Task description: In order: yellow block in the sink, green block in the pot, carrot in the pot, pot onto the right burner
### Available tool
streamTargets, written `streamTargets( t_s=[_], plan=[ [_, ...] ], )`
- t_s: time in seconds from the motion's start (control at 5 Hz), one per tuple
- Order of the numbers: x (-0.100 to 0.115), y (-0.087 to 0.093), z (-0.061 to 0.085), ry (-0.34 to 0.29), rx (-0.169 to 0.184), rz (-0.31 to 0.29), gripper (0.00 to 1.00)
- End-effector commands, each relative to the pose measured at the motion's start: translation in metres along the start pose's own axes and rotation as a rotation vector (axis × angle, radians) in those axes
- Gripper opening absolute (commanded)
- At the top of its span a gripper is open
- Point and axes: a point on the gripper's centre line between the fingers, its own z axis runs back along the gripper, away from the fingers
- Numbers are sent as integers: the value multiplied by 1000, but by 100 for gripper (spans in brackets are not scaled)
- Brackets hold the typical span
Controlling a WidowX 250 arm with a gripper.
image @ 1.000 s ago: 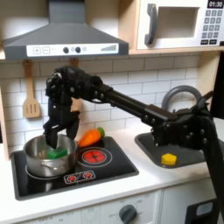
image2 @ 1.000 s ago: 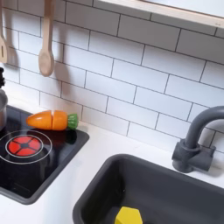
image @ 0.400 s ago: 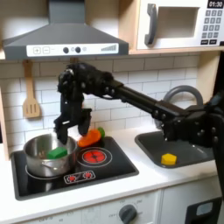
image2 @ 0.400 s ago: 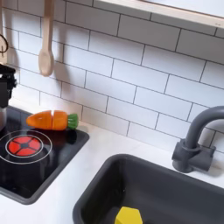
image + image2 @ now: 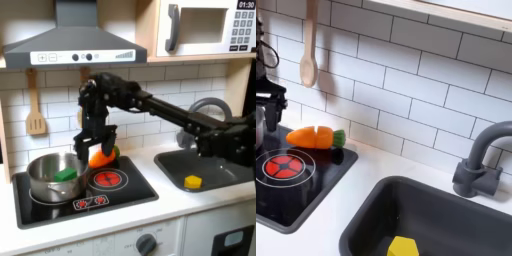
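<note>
— Hovering above the stove, is the gripper (image 5: 93,146) carrying anything?

— No. In the first exterior view its fingers hang spread and released, with nothing between them, over the carrot (image 5: 102,157), which lies just below at the back edge of the cooktop (image 5: 120,195). The green block (image 5: 66,173) sits inside the pot (image 5: 50,178), below the gripper and toward the first exterior view's left.

— And the second exterior view?

— It catches only a dark part of the gripper (image 5: 270,98) at its left edge, too partial to judge the fingers. The carrot (image 5: 311,137) lies just below it and to the second exterior view's right, green tip pointing right, beside a red burner (image 5: 282,166). That view looks down into the sink (image 5: 446,222), where the yellow block (image 5: 402,247) rests, well apart from the gripper; a wooden spoon (image 5: 309,45) hangs on the wall.

— The setting?

— A toy kitchen: white countertop (image 5: 100,231), white tiled wall (image 5: 406,90), grey range hood (image 5: 72,45) and microwave (image 5: 205,27) above, arched faucet (image 5: 478,160) behind the basin.
</note>
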Motion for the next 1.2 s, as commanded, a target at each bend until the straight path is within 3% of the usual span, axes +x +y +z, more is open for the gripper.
streamTargets(
  t_s=[0.0,0.4,0.8,1.0],
  plan=[
    [-2,-9,-6,17,-1,-11,100],
    [0,-31,-4,23,-13,29,100],
    [5,-46,5,-1,-12,162,100],
    [6,-45,8,-25,8,257,100]
  ],
)
